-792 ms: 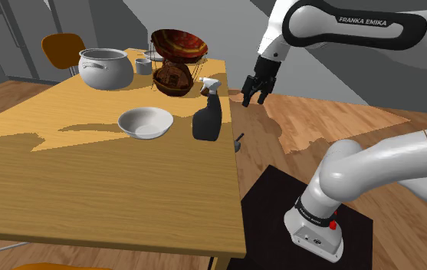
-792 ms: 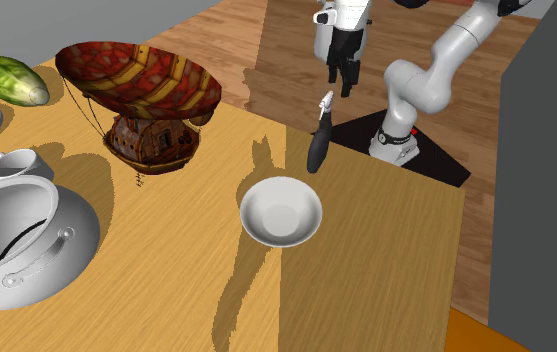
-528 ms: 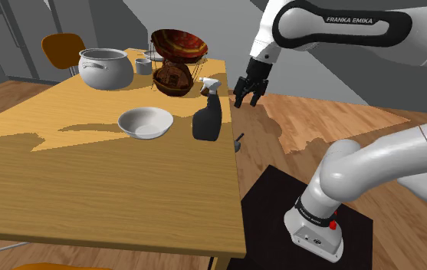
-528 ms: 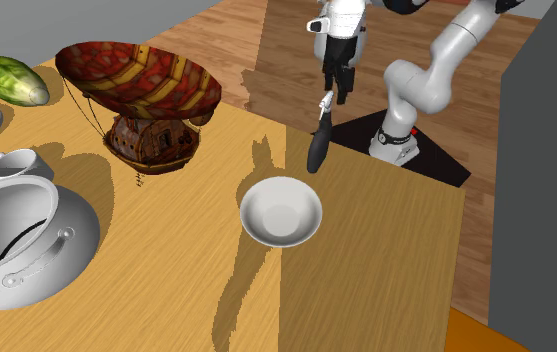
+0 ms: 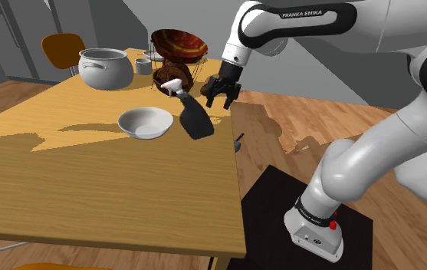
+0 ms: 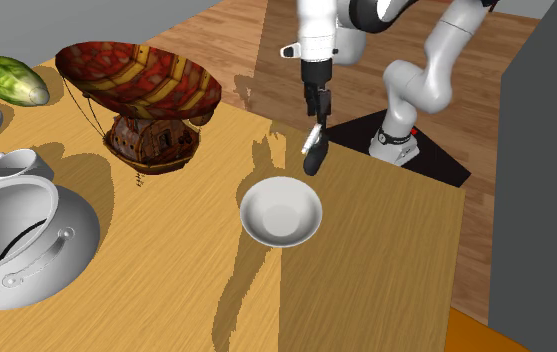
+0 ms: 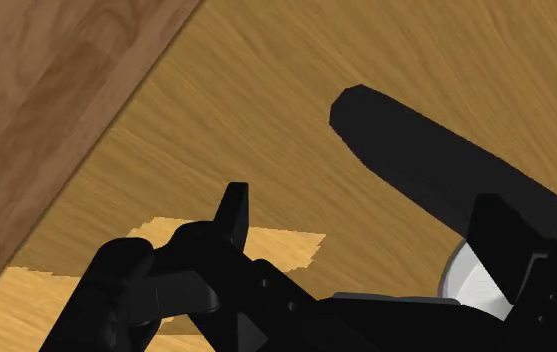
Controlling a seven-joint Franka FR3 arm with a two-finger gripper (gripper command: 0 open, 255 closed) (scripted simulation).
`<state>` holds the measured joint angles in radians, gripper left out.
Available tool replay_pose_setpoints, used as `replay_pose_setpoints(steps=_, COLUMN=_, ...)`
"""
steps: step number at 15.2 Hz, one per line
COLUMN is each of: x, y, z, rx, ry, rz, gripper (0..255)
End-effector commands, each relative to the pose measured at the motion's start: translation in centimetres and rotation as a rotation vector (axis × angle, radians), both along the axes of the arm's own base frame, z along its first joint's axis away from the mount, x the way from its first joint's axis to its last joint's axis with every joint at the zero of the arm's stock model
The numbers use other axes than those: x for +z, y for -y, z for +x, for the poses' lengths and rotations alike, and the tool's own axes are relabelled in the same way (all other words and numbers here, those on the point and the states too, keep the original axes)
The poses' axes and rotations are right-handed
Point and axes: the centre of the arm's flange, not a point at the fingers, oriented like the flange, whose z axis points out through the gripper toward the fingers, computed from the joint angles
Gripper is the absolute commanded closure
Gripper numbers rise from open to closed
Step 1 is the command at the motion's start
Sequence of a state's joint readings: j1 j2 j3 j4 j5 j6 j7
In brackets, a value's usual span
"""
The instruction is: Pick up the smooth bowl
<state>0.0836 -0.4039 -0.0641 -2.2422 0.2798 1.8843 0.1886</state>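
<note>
The smooth white bowl [image 5: 146,121] [image 6: 280,211] sits upright on the wooden table [image 5: 89,192], and its rim [image 7: 471,285] shows past my fingers in the wrist view. My black gripper [image 5: 220,100] [image 6: 318,110] [image 7: 366,225] hangs open over the table's edge, to the shoulder view's right of the bowl and apart from it. A black spray bottle [image 5: 192,115] [image 6: 314,155] [image 7: 416,160] with a white trigger head leans steeply toward the bowl. It lies right against my fingers, but they are not clasped on it.
At the far end of the table stand a grey pot [image 5: 104,67] [image 6: 16,250], a small cup [image 5: 142,65] and a red-brown airship model [image 5: 176,57] [image 6: 141,95]. An orange chair [image 5: 62,50] stands behind. The table's edge [image 5: 238,176] drops to wooden floor beside my stand.
My arm has swung toward the shoulder view's left, from above the floor to over the table's edge. The spray bottle, upright before, now tilts toward the bowl.
</note>
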Motion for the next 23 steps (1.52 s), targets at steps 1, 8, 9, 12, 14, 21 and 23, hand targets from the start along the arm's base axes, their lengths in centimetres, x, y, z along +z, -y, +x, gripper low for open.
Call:
replay_pose_setpoints(steps=1, x=-1.6, y=-1.1, z=2.2, rx=-0.008, ry=-0.011, rz=0.035, gripper=0)
replay_pose_setpoints(steps=8, x=-4.5, y=-4.2, z=9.9, rx=-0.038, ry=-0.032, rz=0.158, gripper=0)
replay_pose_setpoints(steps=9, x=-4.9, y=-4.7, z=11.0, rx=-0.042, ry=-0.035, rz=0.175, gripper=0)
replay_pose_setpoints(steps=12, x=-6.0, y=-6.1, z=14.3, rx=-0.055, ry=-0.044, rz=0.228, gripper=0)
replay_pose_setpoints(steps=14, x=-6.5, y=-6.6, z=15.7, rx=-0.061, ry=-0.047, rz=0.25, gripper=0)
replay_pose_setpoints(steps=21, x=-10.5, y=-6.6, z=15.7, rx=-0.061, ry=-0.047, rz=0.25, gripper=0)
replay_pose_setpoints(steps=23, x=-10.5, y=-6.6, z=15.7, rx=-0.061, ry=-0.047, rz=0.25, gripper=0)
